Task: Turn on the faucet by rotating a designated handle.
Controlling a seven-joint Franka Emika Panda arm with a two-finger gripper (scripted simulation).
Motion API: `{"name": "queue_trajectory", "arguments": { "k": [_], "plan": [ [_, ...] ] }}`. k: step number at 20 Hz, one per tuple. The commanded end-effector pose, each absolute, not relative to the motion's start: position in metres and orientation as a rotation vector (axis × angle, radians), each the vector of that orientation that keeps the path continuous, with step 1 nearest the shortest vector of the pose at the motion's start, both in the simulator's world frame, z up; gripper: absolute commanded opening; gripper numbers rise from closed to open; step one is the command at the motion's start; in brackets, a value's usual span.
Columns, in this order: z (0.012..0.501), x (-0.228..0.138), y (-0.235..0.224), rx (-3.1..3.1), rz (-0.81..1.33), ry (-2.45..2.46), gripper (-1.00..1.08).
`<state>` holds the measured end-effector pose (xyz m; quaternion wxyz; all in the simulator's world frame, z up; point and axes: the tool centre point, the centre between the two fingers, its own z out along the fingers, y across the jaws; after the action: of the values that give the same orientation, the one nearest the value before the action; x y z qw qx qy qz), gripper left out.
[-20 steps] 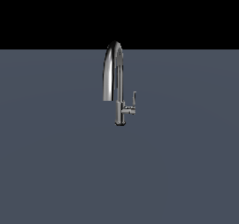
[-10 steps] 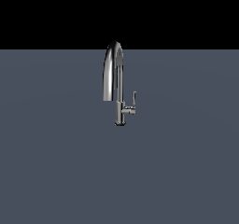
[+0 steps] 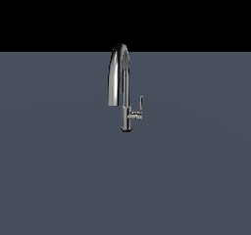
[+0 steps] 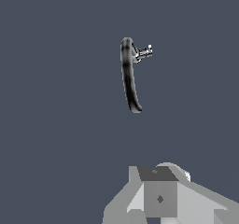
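The chrome faucet (image 3: 125,112) stands on the grey surface in the middle of the exterior view, its arched spout (image 3: 117,72) curving towards that view's left. The handle (image 3: 140,105) is a thin lever standing upright on a short stub, off the column towards the exterior view's right. The arm does not show in the exterior view. The wrist view looks down on the faucet (image 4: 129,80) from above, with the handle (image 4: 144,52) sticking out beside it. Grey parts of my gripper (image 4: 159,196) show at that frame's edge, well apart from the faucet. Its jaws are not shown clearly.
A flat grey-blue surface (image 3: 59,170) lies all round the faucet. A black background (image 3: 59,13) fills the space above it.
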<state>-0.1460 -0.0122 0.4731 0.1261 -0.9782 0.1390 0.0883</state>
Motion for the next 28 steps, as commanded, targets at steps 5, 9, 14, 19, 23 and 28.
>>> {"name": "queue_trajectory", "arguments": {
  "k": [5, 9, 14, 19, 23, 28],
  "plan": [
    [0.452, -0.109, -0.023, -2.703, 0.380, 0.543, -1.00],
    [0.436, -0.087, -0.030, -2.604, 0.453, 0.623, -1.00],
    [0.413, -0.062, -0.040, -2.472, 0.542, 0.720, -1.00],
    [0.386, -0.038, -0.050, -2.327, 0.628, 0.812, -1.00],
    [0.361, -0.021, -0.058, -2.201, 0.696, 0.884, -1.00],
    [0.326, -0.001, -0.067, -2.026, 0.779, 0.971, -1.00]
  ]
}}
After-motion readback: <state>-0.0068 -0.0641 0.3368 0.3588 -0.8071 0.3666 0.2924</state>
